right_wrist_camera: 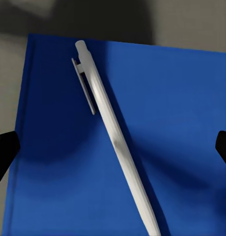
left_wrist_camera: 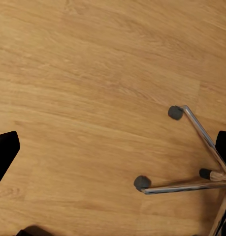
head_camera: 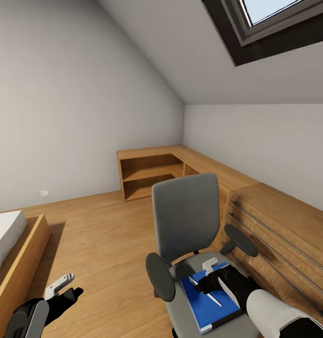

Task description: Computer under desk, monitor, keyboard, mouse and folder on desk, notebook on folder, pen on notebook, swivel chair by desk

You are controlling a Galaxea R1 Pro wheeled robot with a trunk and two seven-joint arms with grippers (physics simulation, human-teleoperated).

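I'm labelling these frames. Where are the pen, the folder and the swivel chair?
pen (right_wrist_camera: 117, 142): right wrist view, middle of its white barrel.
folder (right_wrist_camera: 181, 108): right wrist view, bare blue cover beside the pen.
swivel chair (head_camera: 186, 216): head view, middle of the grey backrest.

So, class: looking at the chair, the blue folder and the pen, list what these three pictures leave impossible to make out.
- Head view: the pen is partly covered by the right end effector; the folder too.
- Right wrist view: the pen's tip is cut off by the picture's edge; so are the folder's far edges.
- Left wrist view: the swivel chair shows just chrome legs and casters.
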